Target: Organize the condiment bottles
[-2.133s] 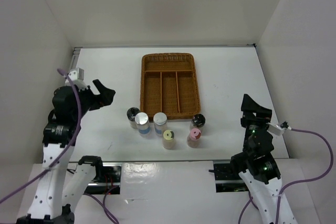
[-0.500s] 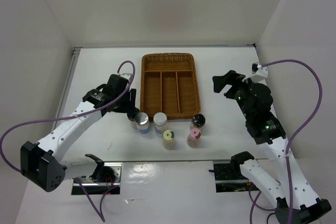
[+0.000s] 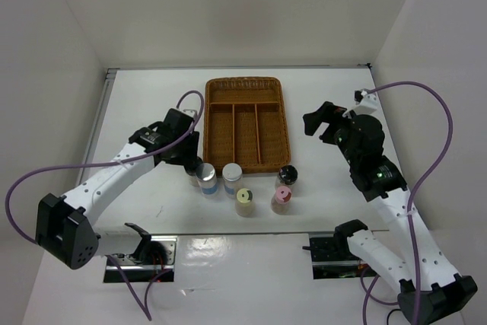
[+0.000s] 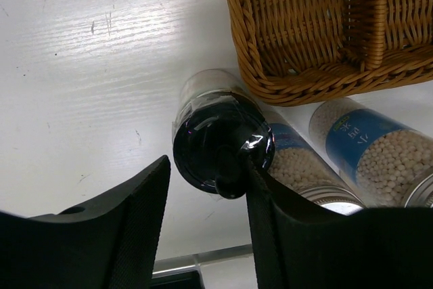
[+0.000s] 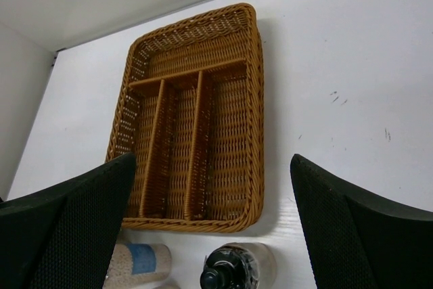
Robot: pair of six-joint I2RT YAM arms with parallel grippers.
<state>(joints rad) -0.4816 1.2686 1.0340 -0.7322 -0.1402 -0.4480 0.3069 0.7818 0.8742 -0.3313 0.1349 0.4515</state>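
Six condiment bottles stand in a cluster just in front of the brown wicker tray [image 3: 271, 123]. My left gripper [image 3: 190, 159] straddles the leftmost black-capped bottle [image 4: 220, 143]. Its right finger touches the cap, while a gap remains at the left finger, so the jaws are open. Two silver-capped bottles [image 3: 206, 174] [image 3: 232, 172] stand right beside it, the nearer one [image 4: 298, 164] against my right finger. Closer to me are the yellow-green-capped bottle [image 3: 244, 197] and the pink-capped bottle [image 3: 282, 195]. My right gripper [image 3: 316, 121] hovers wide open above the table to the right of the tray, with the other black-capped bottle [image 5: 233, 269] below it.
The tray's three long compartments and cross compartment [image 5: 196, 133] hold nothing. Its near rim [image 4: 325, 82] lies close beside the bottle between my left fingers. The table's front edge with a metal strip [image 4: 196, 258] runs just in front of the bottle cluster.
My left gripper came down around the leftmost black-capped bottle and its jaws have narrowed. My right arm swung up and shifted slightly left toward the tray's right side.
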